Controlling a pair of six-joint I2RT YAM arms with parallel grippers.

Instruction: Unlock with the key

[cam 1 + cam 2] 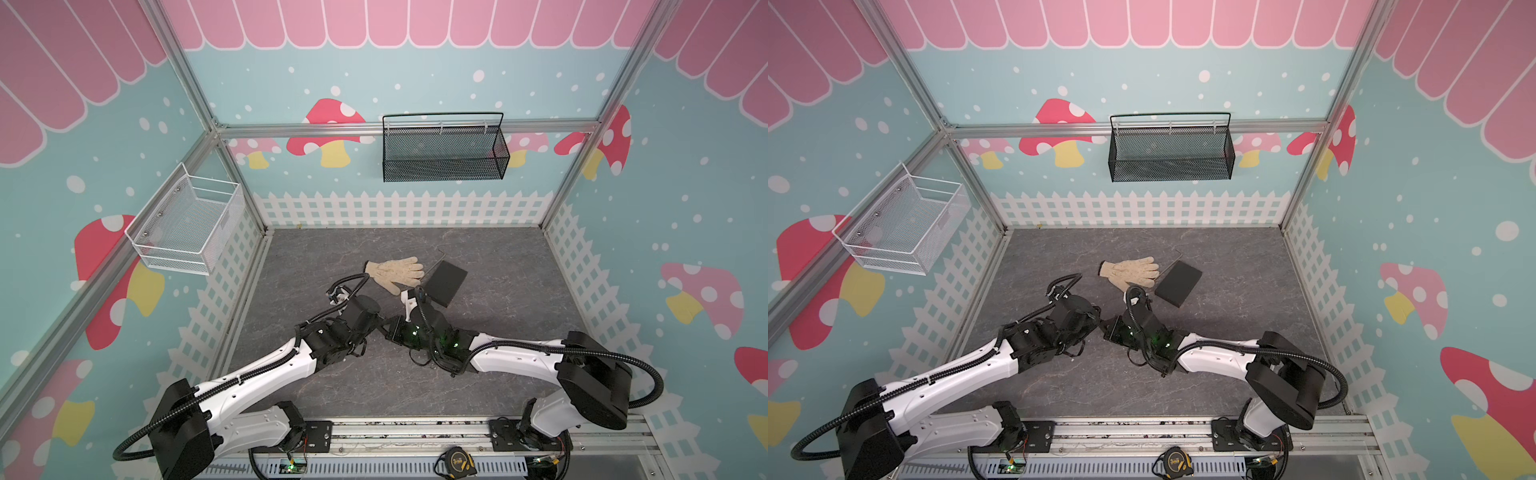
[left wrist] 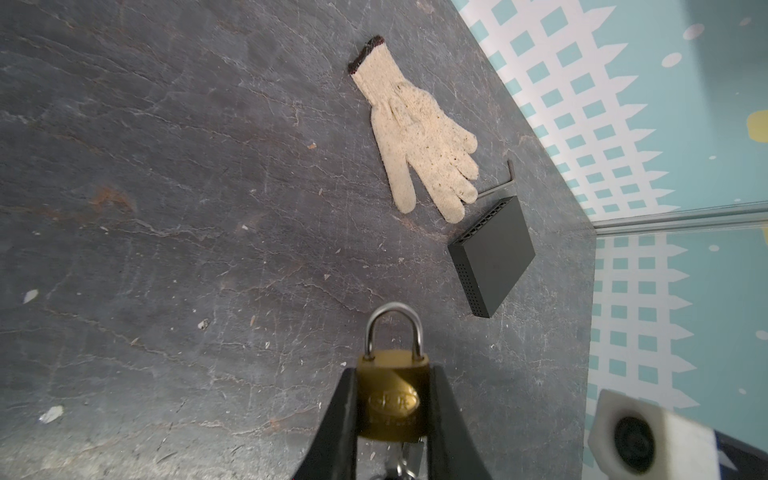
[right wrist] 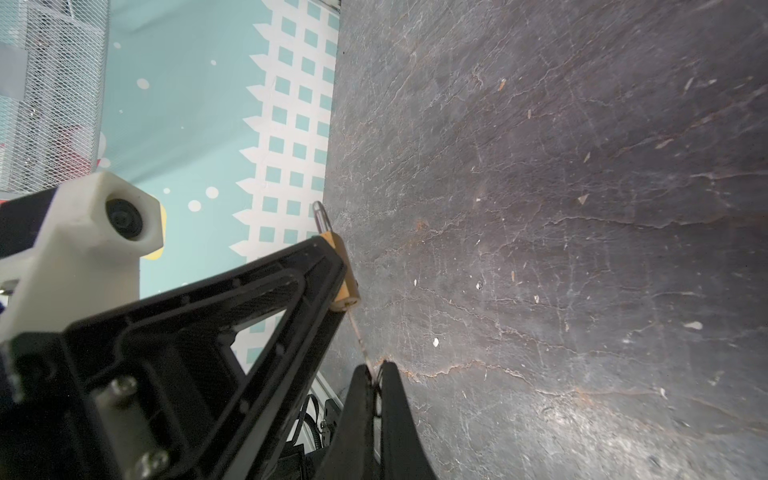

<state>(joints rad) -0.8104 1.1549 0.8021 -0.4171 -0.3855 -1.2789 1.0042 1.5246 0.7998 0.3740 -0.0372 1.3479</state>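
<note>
Between the two wrists, over the middle of the dark grey slate-patterned worktop (image 2: 166, 208), a brass padlock with a steel shackle (image 2: 388, 399) sits clamped in the left tool (image 2: 392, 374), one black finger pressed against each narrow side of its body. Its stamped oval face is turned toward the left wrist camera, and the shackle (image 2: 394, 328) has both legs seated in the body. The lock's long axis runs from shackle to keyway in line with a thin silver key (image 3: 360, 338), shackle end pointing away from the right tool (image 3: 376, 370) and keyway end toward it. The key's blade meets the lock's underside, and the right tool is pinched together on its other end.

Farther out on the worktop a cream knitted glove (image 2: 419, 137) lies flat, its fingertips near a flat black rectangular box (image 2: 492, 257). A dark L-shaped hex key (image 2: 505, 183) lies just beside both.
</note>
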